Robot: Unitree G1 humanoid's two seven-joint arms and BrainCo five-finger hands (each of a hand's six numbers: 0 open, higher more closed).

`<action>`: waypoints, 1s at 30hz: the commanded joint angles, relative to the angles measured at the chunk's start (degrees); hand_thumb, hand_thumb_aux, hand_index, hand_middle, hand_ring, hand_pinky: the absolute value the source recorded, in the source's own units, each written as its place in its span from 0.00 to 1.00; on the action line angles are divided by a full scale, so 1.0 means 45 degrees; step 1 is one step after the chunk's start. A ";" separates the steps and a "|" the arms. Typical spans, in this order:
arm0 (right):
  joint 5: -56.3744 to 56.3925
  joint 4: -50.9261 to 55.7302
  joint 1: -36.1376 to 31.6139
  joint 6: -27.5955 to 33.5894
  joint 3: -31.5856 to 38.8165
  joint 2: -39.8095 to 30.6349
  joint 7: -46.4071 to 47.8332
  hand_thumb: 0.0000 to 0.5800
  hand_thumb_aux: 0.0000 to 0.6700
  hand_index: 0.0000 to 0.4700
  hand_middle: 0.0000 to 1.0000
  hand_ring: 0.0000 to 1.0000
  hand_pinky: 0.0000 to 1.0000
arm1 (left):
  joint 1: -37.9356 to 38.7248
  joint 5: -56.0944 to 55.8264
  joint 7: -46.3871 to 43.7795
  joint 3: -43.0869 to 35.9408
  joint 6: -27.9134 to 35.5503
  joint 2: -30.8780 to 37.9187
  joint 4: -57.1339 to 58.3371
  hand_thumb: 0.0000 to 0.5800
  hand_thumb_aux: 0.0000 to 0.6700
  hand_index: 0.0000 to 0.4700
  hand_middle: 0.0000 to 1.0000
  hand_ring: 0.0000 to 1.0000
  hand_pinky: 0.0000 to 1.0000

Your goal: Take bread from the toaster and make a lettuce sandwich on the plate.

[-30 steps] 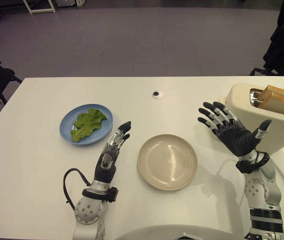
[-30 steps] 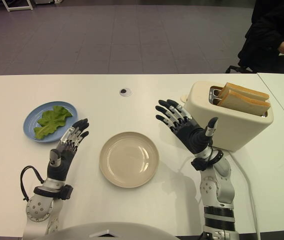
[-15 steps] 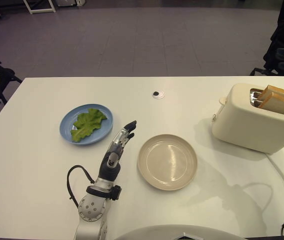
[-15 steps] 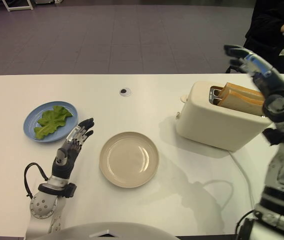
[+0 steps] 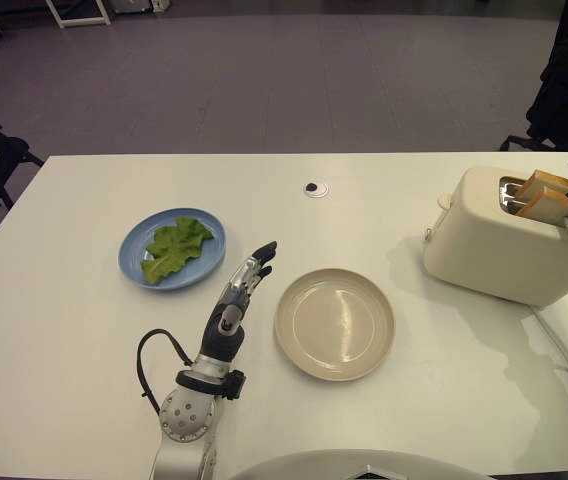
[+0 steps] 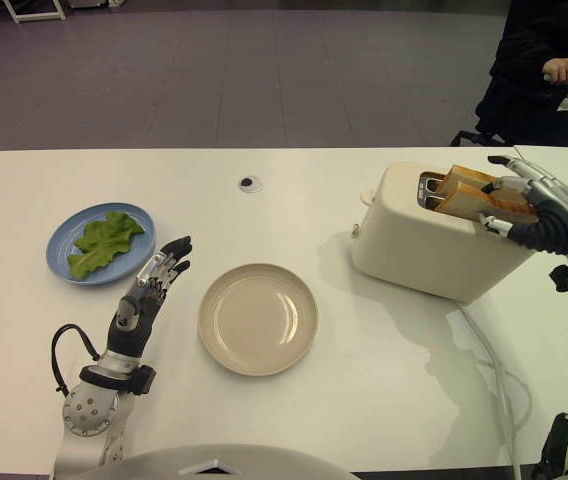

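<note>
Cream plastic toaster: on the white table, at the right, with two tan bread slices sticking out of its slots.
Right hand: fingers still open around the slices' outer end.
Left hand: fingers straight and open, holding nothing, between the plates.
Round beige plate: centre of the table.
Green lettuce leaf: on the round blue plate, at the left.

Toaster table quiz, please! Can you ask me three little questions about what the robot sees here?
1. True or false: the lettuce lies on the blue plate.
2. Which of the robot's hands is up at the bread in the toaster? A) left B) right
3. How many slices stick out of the toaster?
Key: 1 true. 2 B, the right hand. 3 two.
</note>
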 commanded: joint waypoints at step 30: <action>1.4147 -0.7743 -0.2015 0.9929 -0.1067 0.0399 0.7269 1.00 1.00 1.00 0.00 0.00 0.00 | -0.0352 0.0346 0.0281 -0.0157 -0.0272 -0.0181 0.0915 0.00 0.00 0.00 0.00 0.00 0.00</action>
